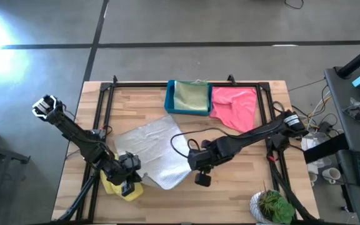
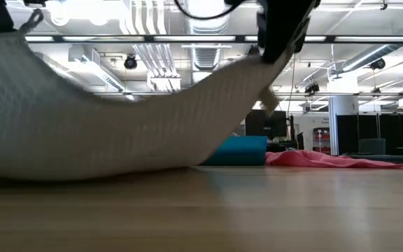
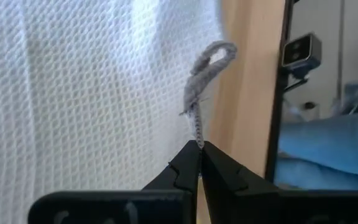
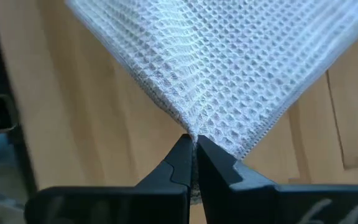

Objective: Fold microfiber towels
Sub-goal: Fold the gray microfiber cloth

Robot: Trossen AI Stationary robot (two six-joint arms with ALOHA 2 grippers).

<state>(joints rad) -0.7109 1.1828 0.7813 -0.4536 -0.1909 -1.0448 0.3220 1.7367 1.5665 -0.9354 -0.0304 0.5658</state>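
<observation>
A light grey waffle-weave towel (image 1: 150,149) lies in the middle of the table, and both grippers are shut on it at its near side. My left gripper (image 3: 199,146) holds it near a small hanging loop (image 3: 211,57). My right gripper (image 4: 191,140) holds a corner. In the low view the grey towel (image 2: 117,119) rises at both ends and sags between them onto the table. A yellow towel (image 1: 119,187) lies under my left gripper (image 1: 129,174). A pink towel (image 1: 236,106) lies at the far right. A pale green towel (image 1: 192,95) sits in the blue bin (image 1: 169,100). My left gripper pinches the grey towel's hem (image 3: 197,127) between its two fingertips, just below the hanging loop. That part is raised off the table. My right gripper pinches the towel's corner (image 4: 194,132) between its fingertips, slanting down from above. The corner (image 2: 275,59) is lifted clear, and the cloth slopes down from it to the table.
The blue bin (image 2: 240,150) stands at the far middle of the table, with the pink towel (image 2: 327,159) on its right. A potted plant (image 1: 272,206) sits at the near right corner. A black frame (image 1: 105,106) runs along the table's left, far and right sides.
</observation>
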